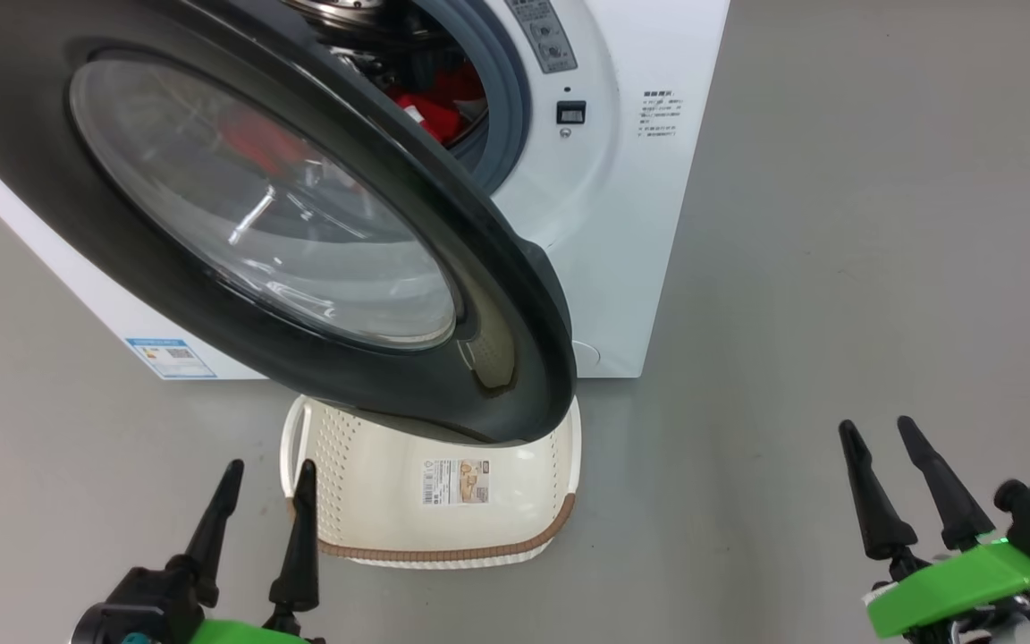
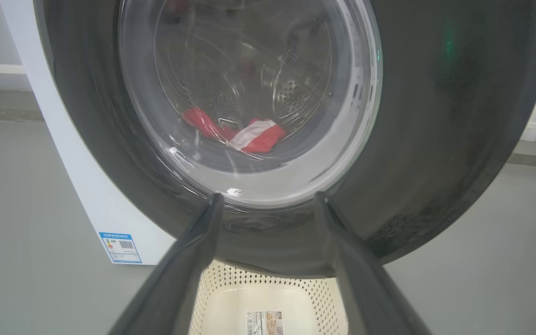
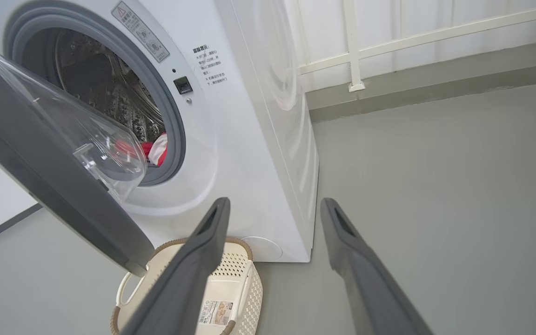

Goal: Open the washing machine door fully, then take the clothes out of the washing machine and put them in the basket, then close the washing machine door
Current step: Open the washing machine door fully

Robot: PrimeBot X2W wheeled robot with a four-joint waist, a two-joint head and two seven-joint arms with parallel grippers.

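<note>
Glossy black plastic around a bulging clear glass window: the large round washing machine door is recorded as swung partly outward, its lower rim hanging above the far end of the basket in the head view.

White boxy front-loading washing machine: it is set on the grey floor. A grey rubber gasket is seen around the mouth, and a blue sticker is fixed low on the front.

Red clothes with white panels: these are held inside the perforated steel drum, low and near the mouth, and are also seen through the door glass in the left wrist view.

Small cream-white perforated plastic basket with a brown woven-look rim: it is placed on the floor just before the machine, under the door's lower edge. A paper label is stuck to its inside bottom.

Left pincer: the two long dark fingers are held apart and nothing is gripped. It is positioned by the basket's near left corner, pointed at the door.

Right pincer: the fingers are likewise parted and nothing is held. It is kept over bare floor, well apart from the basket and the machine.
</note>
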